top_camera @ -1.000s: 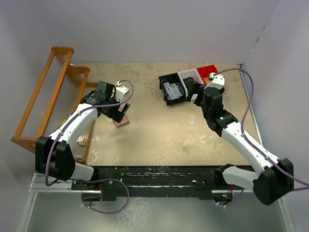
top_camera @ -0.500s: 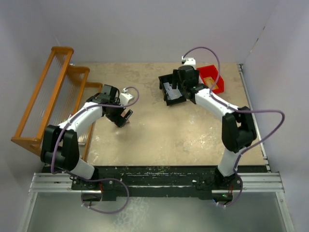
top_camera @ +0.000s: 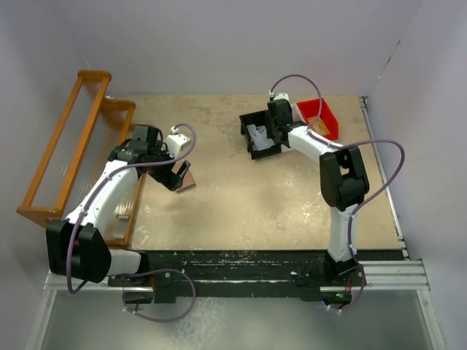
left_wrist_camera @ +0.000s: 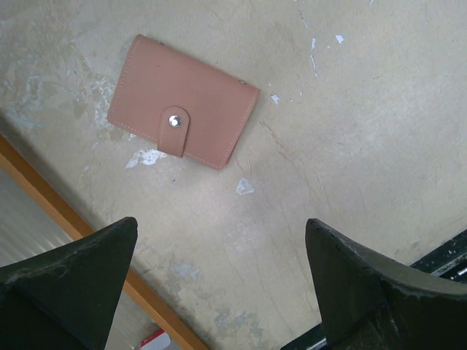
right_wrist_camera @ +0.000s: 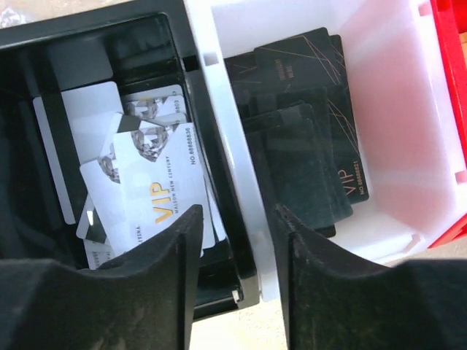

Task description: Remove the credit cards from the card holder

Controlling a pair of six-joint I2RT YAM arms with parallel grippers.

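I see salmon-pink leather card holder (left_wrist_camera: 182, 109) right of orange wooden rack (top_camera: 69, 146); at back, left to right: black plastic bin (right_wrist_camera: 80, 22), white plastic bin (right_wrist_camera: 213, 95), red plastic bin (top_camera: 330, 109).

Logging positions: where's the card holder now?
Left wrist view: the card holder lies closed on the table, left side, below the left gripper, beside the wooden rack.

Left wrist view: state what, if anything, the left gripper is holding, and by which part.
Nothing. The left gripper stands open, and the closed card holder lies flat on the table, clear of both fingers.
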